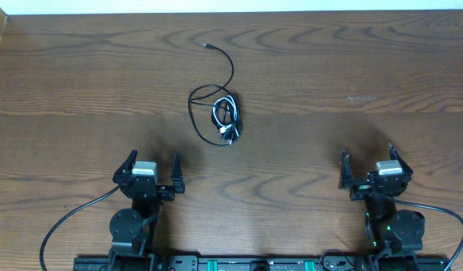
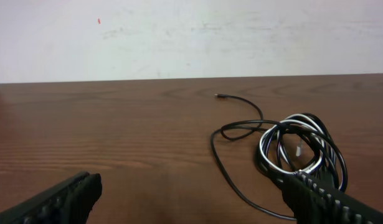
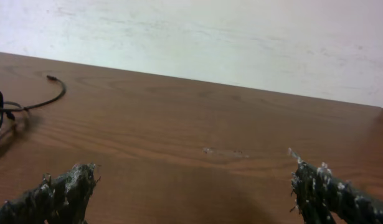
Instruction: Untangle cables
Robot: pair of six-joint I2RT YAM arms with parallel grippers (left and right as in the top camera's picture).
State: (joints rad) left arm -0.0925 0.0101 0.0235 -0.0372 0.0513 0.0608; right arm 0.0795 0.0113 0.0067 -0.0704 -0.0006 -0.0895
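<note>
Both of your claws are wide open and hold nothing, the left claw [image 1: 154,156] and the right claw [image 1: 367,153] alike. They sit at the near edge of the worktop [image 1: 329,68], well apart from the cords. The black cord [image 1: 231,71] lies near the middle, a bit closer to your left side. One end runs out toward the far edge, and the rest curls into a small bunch. The white cord [image 1: 222,114] is coiled in that bunch, touching the black loops. That is the tricky part. If you pinch the bunch, you will likely grab both cords at once, and a pull could make the tangle tighter. The cords are thin and lie flat, so your claw tips may slide over them or bump the wood. If only one claw pulls, the whole bunch may drag along. A plug end could also catch in a loop.
</note>
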